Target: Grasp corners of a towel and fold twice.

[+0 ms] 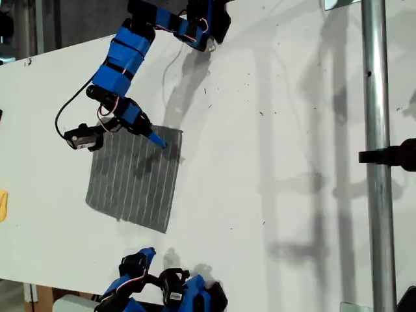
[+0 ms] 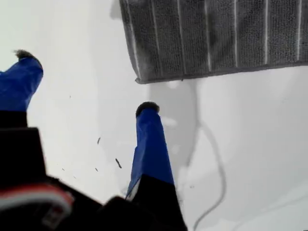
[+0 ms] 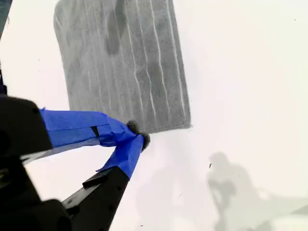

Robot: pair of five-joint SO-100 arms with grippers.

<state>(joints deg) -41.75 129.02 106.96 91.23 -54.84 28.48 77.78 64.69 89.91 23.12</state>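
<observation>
The towel (image 1: 133, 175) is a grey cloth with thin white stripes, lying flat on the white table (image 1: 273, 162) in the exterior view's left half. My second gripper (image 1: 161, 143) comes from the near side and is shut, its tips (image 3: 137, 134) raised, short of the towel's (image 3: 120, 67) near edge, a short way from one corner (image 3: 187, 126) (image 1: 181, 132). No cloth is pinched. My first gripper (image 1: 140, 257) comes from the far side, open (image 2: 85, 82) and holding nothing. It hovers by the towel's (image 2: 216, 38) far edge, near a corner.
A vertical metal pole (image 1: 377, 156) with a black clamp (image 1: 396, 155) stands at the exterior view's right. A small yellow object (image 1: 2, 205) lies at that view's left edge. Arm shadows fall across the table.
</observation>
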